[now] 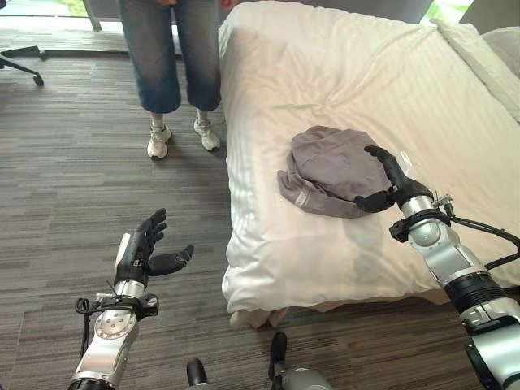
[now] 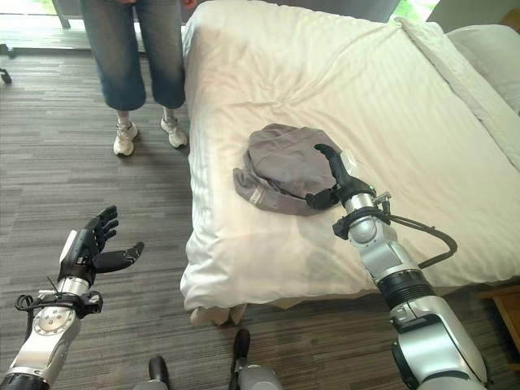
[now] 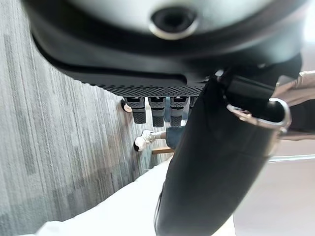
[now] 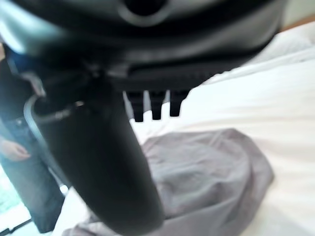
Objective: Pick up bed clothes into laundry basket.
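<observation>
On white bed (image 1: 341, 73), crumpled grey garment (image 1: 333, 166)

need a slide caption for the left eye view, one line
Right hand open over the grey garment on the white bed; left hand open above the floor, a person standing by.

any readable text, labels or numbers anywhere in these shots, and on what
None can be read.
Grey garment on the white bed: a small pale tag at its hem, too small to read.
Right hand, open left hand, and the person's jeans and shoes: no print visible.
</observation>
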Robot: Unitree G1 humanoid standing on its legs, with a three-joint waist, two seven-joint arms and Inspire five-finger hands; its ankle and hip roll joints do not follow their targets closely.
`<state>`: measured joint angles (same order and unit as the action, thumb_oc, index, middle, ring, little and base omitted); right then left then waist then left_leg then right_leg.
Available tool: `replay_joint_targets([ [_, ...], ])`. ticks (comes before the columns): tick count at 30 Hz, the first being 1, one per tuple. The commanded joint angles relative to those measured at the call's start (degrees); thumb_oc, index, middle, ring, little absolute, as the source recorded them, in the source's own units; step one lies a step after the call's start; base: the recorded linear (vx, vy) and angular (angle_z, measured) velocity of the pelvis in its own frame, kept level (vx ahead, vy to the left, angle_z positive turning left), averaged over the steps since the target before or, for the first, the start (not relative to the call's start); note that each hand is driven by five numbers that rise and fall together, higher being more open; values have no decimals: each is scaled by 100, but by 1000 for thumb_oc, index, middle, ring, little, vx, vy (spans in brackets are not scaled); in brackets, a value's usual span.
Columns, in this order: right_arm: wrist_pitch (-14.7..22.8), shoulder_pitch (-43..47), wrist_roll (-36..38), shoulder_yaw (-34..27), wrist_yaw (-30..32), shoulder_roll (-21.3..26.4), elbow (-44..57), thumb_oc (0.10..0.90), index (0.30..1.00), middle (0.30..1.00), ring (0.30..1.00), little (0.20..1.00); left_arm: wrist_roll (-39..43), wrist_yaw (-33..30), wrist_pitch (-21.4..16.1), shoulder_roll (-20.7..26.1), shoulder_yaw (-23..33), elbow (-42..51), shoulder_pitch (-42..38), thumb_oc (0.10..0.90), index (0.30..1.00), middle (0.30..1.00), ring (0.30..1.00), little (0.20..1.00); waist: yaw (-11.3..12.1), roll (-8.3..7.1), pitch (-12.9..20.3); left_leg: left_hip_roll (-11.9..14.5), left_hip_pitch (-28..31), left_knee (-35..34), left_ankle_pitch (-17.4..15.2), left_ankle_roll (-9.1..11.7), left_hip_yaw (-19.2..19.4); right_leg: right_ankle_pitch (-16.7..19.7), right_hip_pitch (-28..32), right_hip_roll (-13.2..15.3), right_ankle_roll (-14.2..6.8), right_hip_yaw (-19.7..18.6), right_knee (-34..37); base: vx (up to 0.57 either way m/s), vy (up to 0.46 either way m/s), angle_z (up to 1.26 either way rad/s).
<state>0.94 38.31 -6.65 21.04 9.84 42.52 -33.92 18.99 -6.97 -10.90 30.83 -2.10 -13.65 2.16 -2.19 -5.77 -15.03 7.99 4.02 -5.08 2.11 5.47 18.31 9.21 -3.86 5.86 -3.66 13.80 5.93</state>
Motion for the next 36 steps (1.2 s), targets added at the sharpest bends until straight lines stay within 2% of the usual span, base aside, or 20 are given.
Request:
replay_joint_targets([
  [1, 203, 1410, -7, 208, 280, 160, -327, 800, 900, 900, 900, 900, -26, 18, -584, 428, -11, 416, -333, 800, 900, 900, 900, 900, 68, 93, 211, -39, -35, 8, -301, 35, 310, -574, 188, 528, -574, -58, -93, 11, -49, 6],
  [4, 219, 1521, 9, 257, 283, 230, -352, 800, 900, 900, 900, 900, -9, 24, -596, 444, 0, 418, -313, 800, 900, 900, 900, 900, 73, 143, 191, -33, -84, 8, -278, 50, 310, -582, 152, 526, -568, -47, -93, 8, -48, 5],
  [7, 267, 2163, 79, 509, 333, 382, -476, 800, 900, 900, 900, 900, 78, 51, -670, 475, -5, 444, -305, 800, 900, 900, 900, 900, 109, 420, -5, -17, -394, 8, -107, 118, 258, -574, -134, 490, -531, -113, -93, -20, -74, 3],
  [9, 268, 2168, 80, 514, 333, 382, -478, 800, 900, 900, 900, 900, 79, 51, -670, 472, -3, 444, -306, 800, 900, 900, 900, 900, 107, 423, -2, -16, -399, 8, -106, 118, 257, -573, -138, 489, -530, -112, -93, -8, -16, 0],
  [13, 246, 2168, 270, 446, 462, 259, -921, 800, 900, 900, 900, 900, 178, -23, -692, 339, -30, 396, -417, 800, 900, 900, 900, 900, 106, 624, -115, 44, -672, 8, 20, 180, 232, -587, -378, 426, -491, -140, -93, -10, -38, 3],
  [14, 247, 2169, 271, 446, 462, 259, -923, 693, 740, 740, 740, 740, 178, -24, -692, 339, -31, 395, -417, 800, 900, 900, 900, 900, 106, 625, -113, 45, -673, 8, 21, 181, 232, -587, -379, 425, -490, -140, -93, 2, -28, 4],
  [15, 237, 2132, 296, 443, 461, 210, -1035, 400, 300, 300, 300, 300, 182, -31, -692, 318, -49, 389, -443, 800, 900, 900, 900, 900, 112, 641, -108, 55, -680, 8, 22, 186, 217, -604, -382, 410, -486, -146, -93, 19, -32, 3],
  [21, 170, 1954, 357, 396, 447, 120, -1223, 400, 300, 300, 300, 300, 140, -75, -653, 211, -134, 438, -502, 800, 900, 900, 900, 900, 33, 606, -51, 133, -501, 8, -15, 221, 248, -702, -218, 315, -450, -189, -93, 6, -11, 0],
  [23, 173, 1886, 355, 331, 442, 243, -1085, 400, 300, 300, 300, 300, 124, -38, -623, 174, -125, 509, -415, 800, 900, 900, 900, 900, -17, 532, -15, 140, -293, 8, -63, 193, 241, -810, -52, 269, -413, -273, -93, 46, -23, 2],
  [24, 185, 1946, 325, 313, 471, 342, -881, 400, 300, 300, 300, 300, 129, -25, -595, 166, -69, 559, -330, 800, 900, 900, 900, 900, 2, 383, -20, 109, -253, 420, -267, 185, 73, -875, 95, 246, -376, -408, -93, 0, 0, 0],
  [25, 184, 1944, 324, 312, 471, 341, -879, 400, 300, 300, 300, 300, 129, -25, -594, 167, -67, 561, -329, 800, 900, 900, 900, 900, 2, 383, -24, 115, -264, 451, -286, 185, 70, -876, 99, 245, -376, -408, -93, -2, -3, -7],
  [26, 191, 2038, 336, 331, 486, 444, -789, 400, 300, 300, 300, 300, 161, -51, -601, 158, -13, 569, -270, 800, 900, 900, 900, 900, 52, 270, -16, 76, -394, 868, -388, 214, -234, -857, 124, 226, -346, -550, -93, -26, 45, -16],
  [27, 198, 2118, 355, 370, 492, 554, -551, 400, 300, 300, 300, 300, 221, -99, -616, 97, 41, 556, -166, 800, 900, 900, 900, 900, 151, 157, -5, 45, -474, 1170, -368, 274, -722, -818, 145, 182, -326, -740, -93, -39, 77, -39],
  [28, 252, 2308, 448, 470, 479, 749, -271, 400, 300, 300, 300, 300, 349, -160, -627, -45, 98, 504, -26, 800, 900, 900, 900, 900, 316, -47, 99, -38, -346, 1147, -693, 241, -1576, -788, 215, 126, -311, -1040, -93, -31, 69, -61],
  [29, 252, 2312, 449, 471, 479, 749, -272, 400, 300, 300, 300, 300, 349, -160, -627, -45, 100, 504, -29, 800, 900, 900, 900, 900, 313, -56, 103, -50, -354, 1130, -667, 238, -1576, -777, 200, 137, -312, -1042, -93, 3, 60, -123],
  [30, 263, 2462, 482, 479, 463, 942, -173, 400, 300, 300, 300, 300, 371, -173, -605, -104, 113, 459, 19, 800, 900, 900, 900, 900, 287, -105, 225, -43, -122, 813, -803, 177, -1675, -748, 224, 119, -318, -1106, -93, 49, 70, -149],
  [32, 294, 2557, 578, 391, 451, 1376, -74, 400, 300, 300, 300, 300, 406, -100, -542, -151, 33, 351, 46, 800, 900, 900, 900, 900, 115, -148, 462, 61, 187, 365, -708, 161, -1439, -706, 234, 152, -353, -1062, -121, 48, 125, -81],
  [33, 294, 2556, 578, 390, 450, 1377, -73, 400, 300, 300, 300, 300, 406, -100, -542, -151, 32, 350, 46, 800, 900, 900, 900, 900, 117, -148, 459, 62, 194, 358, -704, 161, -1438, -706, 238, 152, -353, -1062, -121, -18, 210, 9],
  [34, 300, 2680, 670, 352, 507, 1733, 145, 400, 300, 300, 300, 300, 427, -146, -532, -107, 16, 241, 3, 800, 900, 900, 900, 900, -81, -231, 602, 30, 416, 12, -592, 143, -1344, -620, 221, 191, -416, -1039, -264, -60, 210, 3],
  [36, 285, 2738, 702, 257, 618, 2049, 340, 400, 300, 300, 300, 300, 400, -199, -521, -66, 62, 178, -60, 800, 900, 900, 900, 900, -232, -306, 678, -14, 471, 8, -625, 97, -1230, -607, 236, 225, -489, -1089, -317, -81, 235, 14],
])
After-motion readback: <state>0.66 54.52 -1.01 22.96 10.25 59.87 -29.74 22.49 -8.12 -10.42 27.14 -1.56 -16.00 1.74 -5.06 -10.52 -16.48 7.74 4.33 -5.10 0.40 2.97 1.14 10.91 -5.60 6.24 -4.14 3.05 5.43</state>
